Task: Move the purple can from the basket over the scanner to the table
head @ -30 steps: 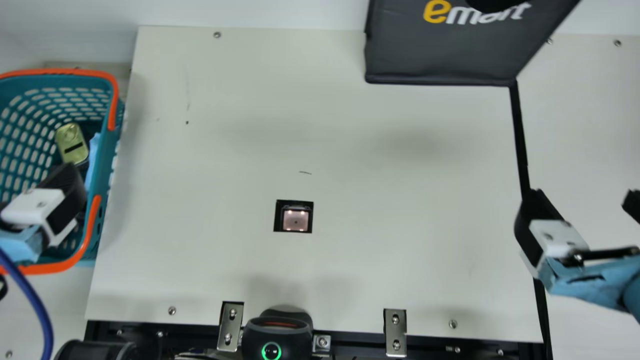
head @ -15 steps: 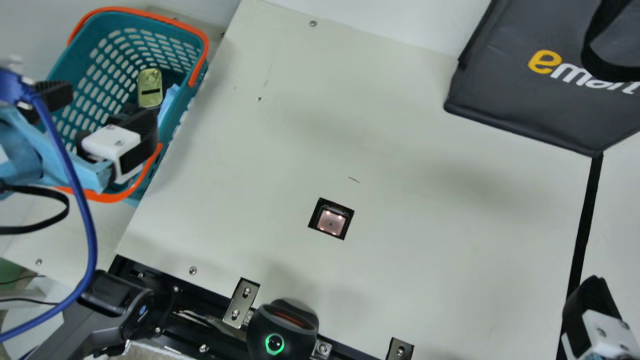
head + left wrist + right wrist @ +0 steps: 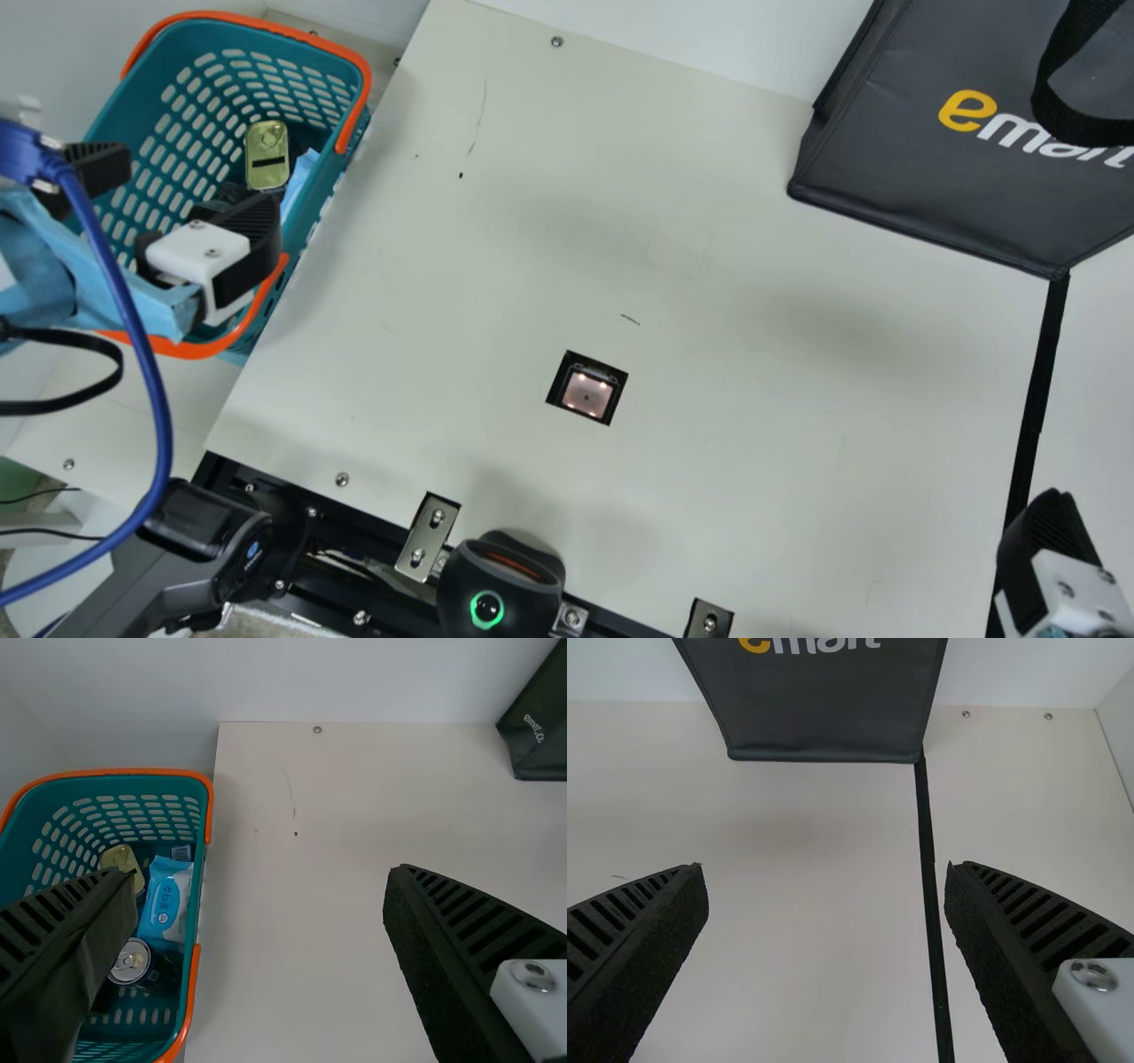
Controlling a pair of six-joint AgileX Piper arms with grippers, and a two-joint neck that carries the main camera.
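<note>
In the main view my left gripper (image 3: 190, 190) hangs above the basket (image 3: 142, 115), its fingers wide apart. The left wrist view has my left gripper (image 3: 257, 895) open with nothing between its fingers, the basket (image 3: 202, 904) lying partly behind one of them. A dark can with a silver top (image 3: 131, 960) stands in the basket, beside a light-blue packet (image 3: 166, 904); its side colour is hard to tell. At the main view's right edge is my right gripper (image 3: 1054, 540); in the right wrist view that gripper (image 3: 824, 881) is open and empty. The scanner (image 3: 587, 392) sits in the table.
A gold tin (image 3: 267, 156) lies in the basket. At the table's back right stands a black bag (image 3: 921, 151). A dark device with a green ring light (image 3: 500, 585) is at the front edge (image 3: 342, 479). A blue cable (image 3: 158, 416) runs beside the left arm.
The camera has turned toward the left, shifting the whole picture. Against the basket, my left gripper looks much the same as before. Nothing in the basket has visibly moved.
</note>
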